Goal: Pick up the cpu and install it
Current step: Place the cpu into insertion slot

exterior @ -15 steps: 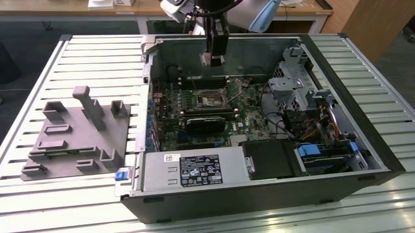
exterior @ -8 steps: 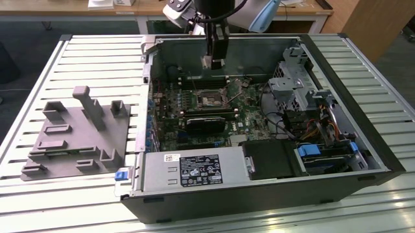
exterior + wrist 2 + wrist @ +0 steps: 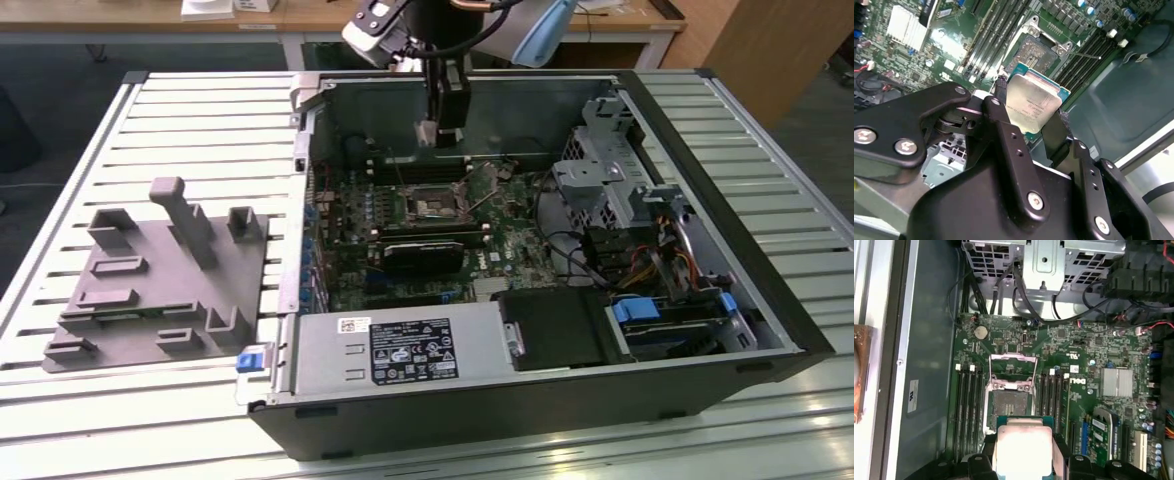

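Computer case (image 3: 534,400) lies open on its side on the slatted table (image 3: 200,110), and you have a crowded floor under you. A grey tray (image 3: 147,290) sits on the table at the exterior view's left, right beside the case. Inside, the green board (image 3: 400,230) carries the socket (image 3: 434,208), with a black card (image 3: 424,255) just beside it. A power supply box (image 3: 400,350) closes off the near edge, and a metal drive cage (image 3: 601,170) with loose cables (image 3: 587,260) fills the exterior view's right.

In the first wrist view the socket (image 3: 1006,400) is bare, its metal frame (image 3: 1013,371) flipped up. Memory slots (image 3: 966,405) run along both sides of it, and a silver heat sink (image 3: 1116,381) sits further off.

Your gripper (image 3: 437,132) hangs inside the case, above the board. In both wrist views it (image 3: 1029,120) (image 3: 1023,456) is mostly open, and its black fingers (image 3: 1004,130) clamp two opposite edges of the cpu (image 3: 1031,102) (image 3: 1023,447). You have the cpu in the air, its silver top facing the cameras, and it is not seated. The open socket (image 3: 1034,50) lies in plain sight beyond it.
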You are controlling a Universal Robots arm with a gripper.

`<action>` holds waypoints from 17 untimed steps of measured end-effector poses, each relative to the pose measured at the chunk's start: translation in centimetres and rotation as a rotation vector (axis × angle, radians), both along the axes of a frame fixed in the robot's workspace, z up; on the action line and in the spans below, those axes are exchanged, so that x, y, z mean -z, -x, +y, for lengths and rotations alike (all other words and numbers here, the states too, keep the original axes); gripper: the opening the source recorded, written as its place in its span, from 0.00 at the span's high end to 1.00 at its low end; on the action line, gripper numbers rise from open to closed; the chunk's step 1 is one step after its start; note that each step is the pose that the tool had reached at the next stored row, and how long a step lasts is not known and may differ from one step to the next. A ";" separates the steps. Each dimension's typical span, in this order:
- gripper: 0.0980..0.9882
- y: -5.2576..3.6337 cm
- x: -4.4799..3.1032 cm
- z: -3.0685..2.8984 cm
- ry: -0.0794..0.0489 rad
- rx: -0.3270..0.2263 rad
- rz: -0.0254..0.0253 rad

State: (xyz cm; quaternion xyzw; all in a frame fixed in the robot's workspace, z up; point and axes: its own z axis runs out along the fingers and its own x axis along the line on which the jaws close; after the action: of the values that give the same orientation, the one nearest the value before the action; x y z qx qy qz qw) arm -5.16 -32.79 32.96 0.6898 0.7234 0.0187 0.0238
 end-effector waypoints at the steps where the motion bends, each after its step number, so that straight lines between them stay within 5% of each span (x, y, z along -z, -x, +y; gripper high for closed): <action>1: 0.52 -0.04 0.19 0.04 0.000 0.000 0.0003; 17: 0.52 -0.49 2.99 0.21 0.000 0.000 0.0021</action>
State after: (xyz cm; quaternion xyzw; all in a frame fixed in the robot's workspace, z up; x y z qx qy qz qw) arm -4.66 -32.59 29.97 0.6898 0.7234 0.0179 0.0230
